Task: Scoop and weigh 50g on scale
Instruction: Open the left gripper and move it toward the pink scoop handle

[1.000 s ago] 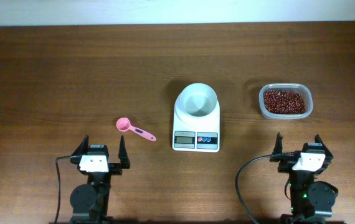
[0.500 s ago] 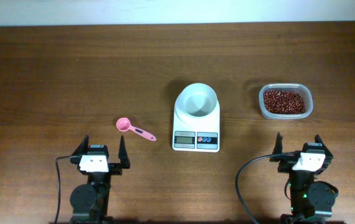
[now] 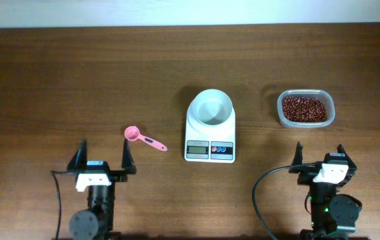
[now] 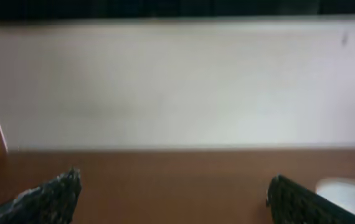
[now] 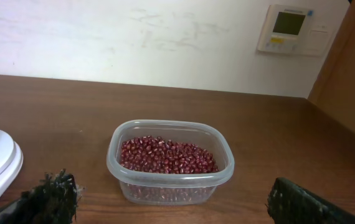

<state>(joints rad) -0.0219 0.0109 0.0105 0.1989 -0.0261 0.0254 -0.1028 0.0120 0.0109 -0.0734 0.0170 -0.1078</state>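
Beans (image 5: 168, 155) fill the clear tub (image 5: 165, 190); bowl (image 3: 211, 107) tops the scale (image 3: 210, 151).

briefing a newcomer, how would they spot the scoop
On the brown wooden table, start at the white digital kitchen scale topped by a round white bowl, at the centre. Left of it, apart on bare wood, lies a small pink plastic scoop, the only pink thing there.

Blurred pale wall (image 4: 177, 87), brown table (image 4: 165, 180), dark fingers (image 4: 47, 199) spread wide
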